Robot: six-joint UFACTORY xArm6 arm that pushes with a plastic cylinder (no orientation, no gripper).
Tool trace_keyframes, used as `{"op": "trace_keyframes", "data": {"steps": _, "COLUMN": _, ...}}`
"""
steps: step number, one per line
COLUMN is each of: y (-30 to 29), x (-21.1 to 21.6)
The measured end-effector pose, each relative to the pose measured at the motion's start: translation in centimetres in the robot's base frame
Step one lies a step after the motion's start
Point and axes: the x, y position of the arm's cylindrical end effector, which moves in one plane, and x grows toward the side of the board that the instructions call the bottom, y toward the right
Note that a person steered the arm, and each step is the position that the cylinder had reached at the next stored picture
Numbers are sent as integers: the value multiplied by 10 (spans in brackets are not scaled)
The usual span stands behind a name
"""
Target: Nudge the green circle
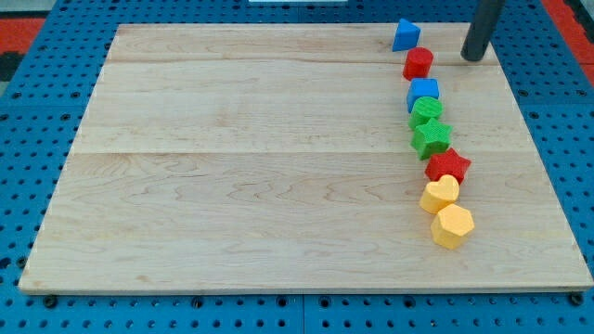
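The green circle point(426, 110) lies on the wooden board point(232, 167) at the view's right, in a column of blocks, touching a blue cube point(423, 92) above it and a green star point(432, 138) below it. My tip point(474, 57) is the lower end of the dark rod at the view's top right. It stands up and to the right of the green circle, apart from it, and just right of a red circle point(419, 63).
A blue triangle point(405, 35) heads the column at the top. Below the green star lie a red star point(448, 166), a yellow heart point(440, 194) and a yellow hexagon point(452, 225). A blue pegboard surrounds the board.
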Motion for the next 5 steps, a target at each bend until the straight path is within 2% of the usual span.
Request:
{"op": "trace_keyframes", "data": {"steps": 1, "y": -55, "x": 14}}
{"op": "trace_keyframes", "data": {"steps": 2, "y": -79, "x": 2}}
{"op": "trace_keyframes", "data": {"steps": 3, "y": -76, "x": 2}}
{"op": "trace_keyframes", "data": {"steps": 4, "y": -42, "x": 58}}
{"op": "trace_keyframes", "data": {"steps": 5, "y": -89, "x": 102}}
